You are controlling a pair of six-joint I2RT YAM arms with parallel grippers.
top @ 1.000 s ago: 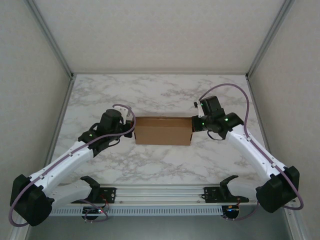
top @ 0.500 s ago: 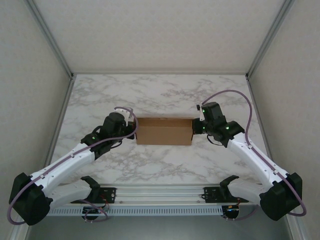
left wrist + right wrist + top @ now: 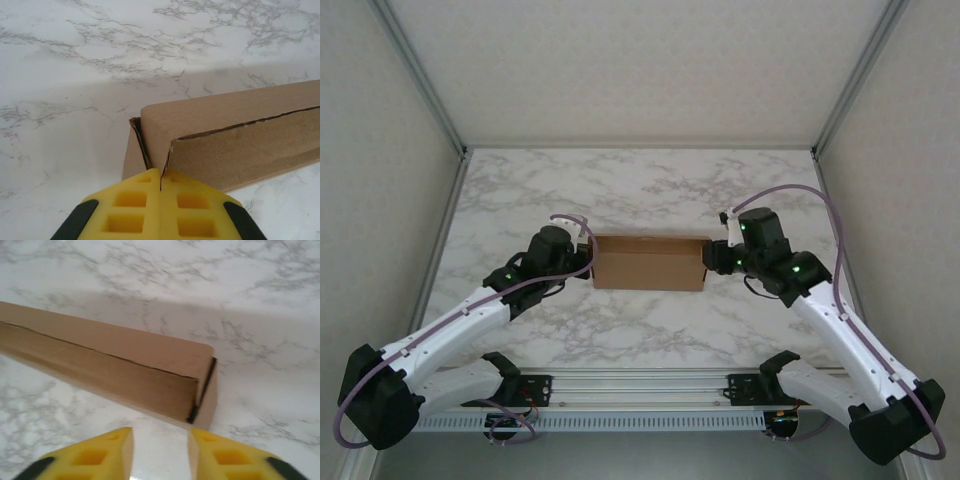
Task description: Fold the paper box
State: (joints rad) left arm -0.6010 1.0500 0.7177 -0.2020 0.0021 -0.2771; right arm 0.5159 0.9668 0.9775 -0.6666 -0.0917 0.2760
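Now | we see the paper box (image 3: pixel 648 263) on the table (image 3: pixel 520 190), long axis left–right between both arms | left gripper (image 3: pixel 160 174) clenched against its left end | right gripper (image 3: pixel 160 435) spread (empty) just off its right end.

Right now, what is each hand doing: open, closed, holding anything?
Left hand: closed, tips against a corner of the paper box.
Right hand: open, holding nothing.
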